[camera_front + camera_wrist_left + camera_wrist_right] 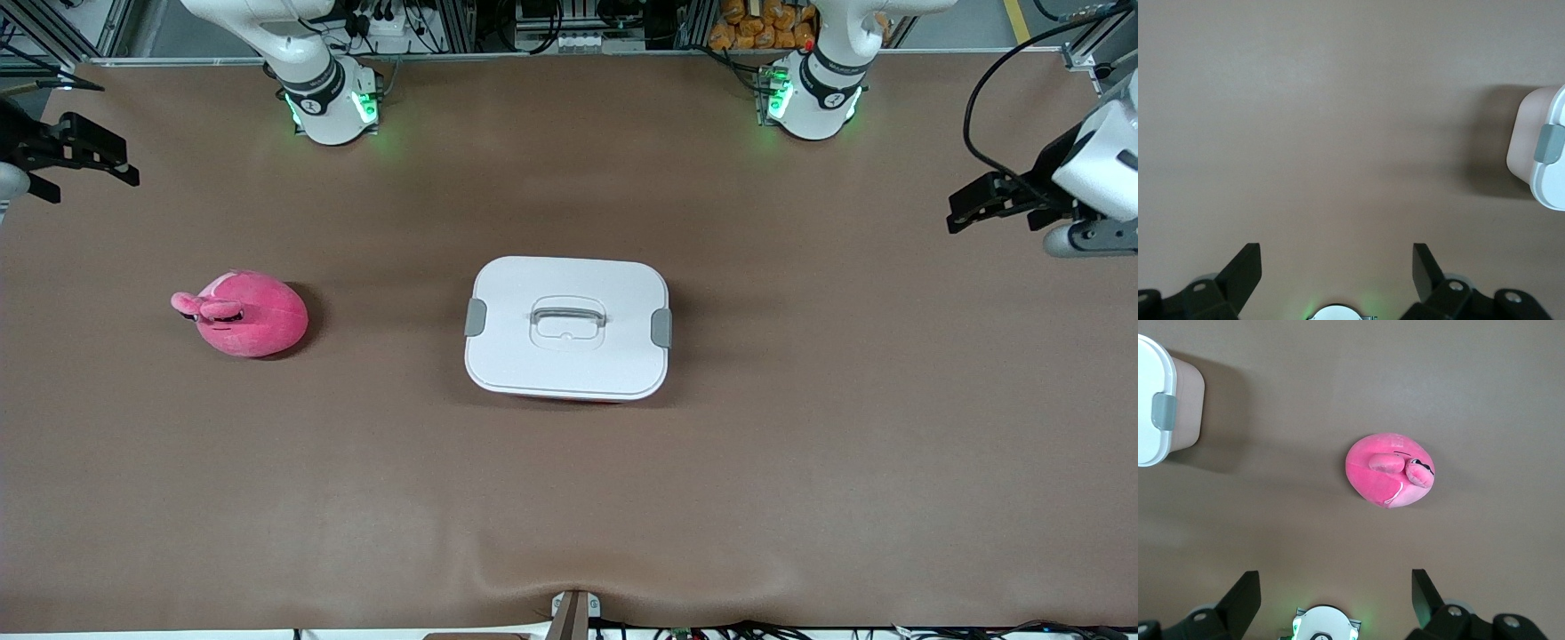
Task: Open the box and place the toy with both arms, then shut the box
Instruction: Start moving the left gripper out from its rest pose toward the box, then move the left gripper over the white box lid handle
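Box: lid on, clips toward each arm, midway between both grippers. Plush toy: nearer right gripper. Left gripper: raised. Both empty, fingers apart.

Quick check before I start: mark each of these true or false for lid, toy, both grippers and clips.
1. The white lid sits on the box. True.
2. The toy is inside the box. False: it lies on the table, toward the right arm's end.
3. The left gripper holds the lid's handle. False: it hangs open over the table's end.
4. The right gripper is open and empty. True.
5. Grey clips sit at the lid's two short ends. True.
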`<state>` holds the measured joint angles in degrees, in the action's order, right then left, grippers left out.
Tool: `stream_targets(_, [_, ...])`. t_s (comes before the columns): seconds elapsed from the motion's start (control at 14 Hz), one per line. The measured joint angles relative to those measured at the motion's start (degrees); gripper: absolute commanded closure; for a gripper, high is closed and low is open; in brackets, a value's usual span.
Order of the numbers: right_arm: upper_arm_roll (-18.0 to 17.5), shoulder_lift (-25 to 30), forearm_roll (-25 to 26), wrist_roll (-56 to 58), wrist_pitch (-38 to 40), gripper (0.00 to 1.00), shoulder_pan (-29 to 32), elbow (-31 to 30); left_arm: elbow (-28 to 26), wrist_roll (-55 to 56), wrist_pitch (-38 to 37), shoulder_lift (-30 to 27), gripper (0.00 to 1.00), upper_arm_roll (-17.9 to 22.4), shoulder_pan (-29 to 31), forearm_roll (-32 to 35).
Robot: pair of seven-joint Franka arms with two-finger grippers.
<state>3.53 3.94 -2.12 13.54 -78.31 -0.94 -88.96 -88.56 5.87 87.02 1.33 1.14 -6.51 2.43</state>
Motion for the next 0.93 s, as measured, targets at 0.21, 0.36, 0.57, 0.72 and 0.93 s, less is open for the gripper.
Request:
stream_targets(0.21, [0.15, -0.02, 0.00, 0.00, 0.00, 0.00, 0.14, 0.00, 0.11, 0.81, 0.95, 0.84, 0.00, -0.05, -0.04, -1.84])
stream_targets(0.36, [0.18, -0.18, 0.01, 0.00, 0.00, 0.00, 0.20, 0.00, 0.13, 3.25, 1.05, 1.24, 0.00, -0.11, -0.16, -1.90])
stream_targets(0.57, [0.24, -0.55, 0.01, 0.00, -0.13, 0.00, 0.22, 0.04, 0.19, 6.68, 1.21, 2.12, 0.00, -0.23, -1.54, -1.95])
stream_targets(0.72, [0.32, -0.66, 0.01, 0.00, -0.14, 0.00, 0.22, 0.20, 0.48, 8.08, 1.59, 2.84, 0.00, -0.26, -2.26, -1.95])
stream_targets(0.93, [0.44, -0.68, 0.01, 0.00, -0.14, 0.00, 0.22, 0.32, 0.95, 11.04, 2.40, 3.84, 0.00, -0.28, -3.41, -2.03])
